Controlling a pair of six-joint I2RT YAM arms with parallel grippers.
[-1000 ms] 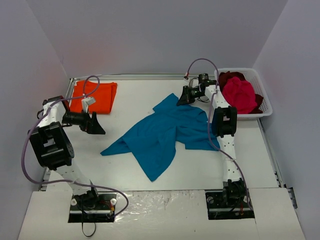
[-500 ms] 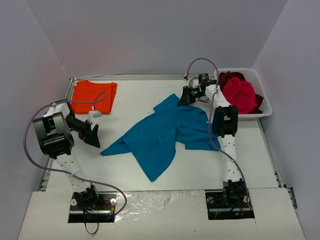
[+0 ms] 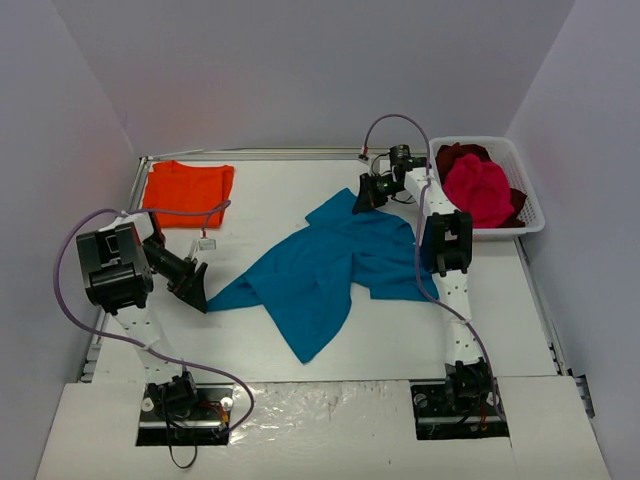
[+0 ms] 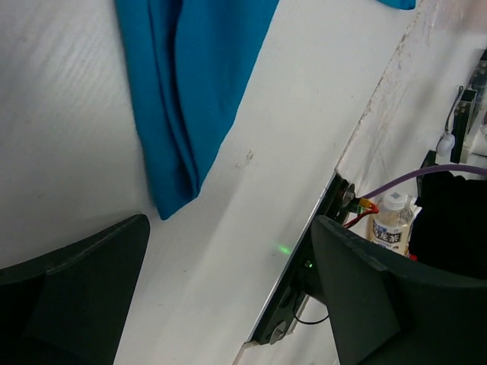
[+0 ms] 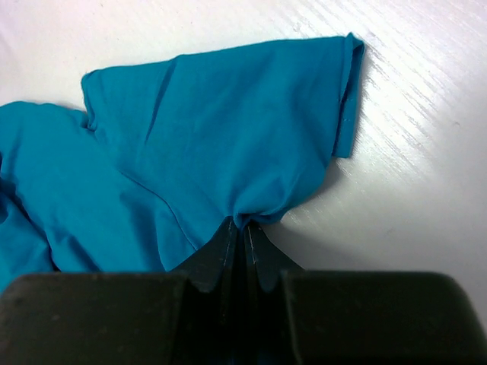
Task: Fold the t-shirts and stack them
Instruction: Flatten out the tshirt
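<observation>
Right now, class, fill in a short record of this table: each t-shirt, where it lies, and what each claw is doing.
teal t-shirt: crumpled, spread mid-table
orange t-shirt: folded flat, far left corner
magenta t-shirt: bunched in white basket
dark red t-shirt: bunched beside it, same basket
left claw: open, empty, near the teal t-shirt's left tip
right claw: shut on the teal t-shirt's far edge
</observation>
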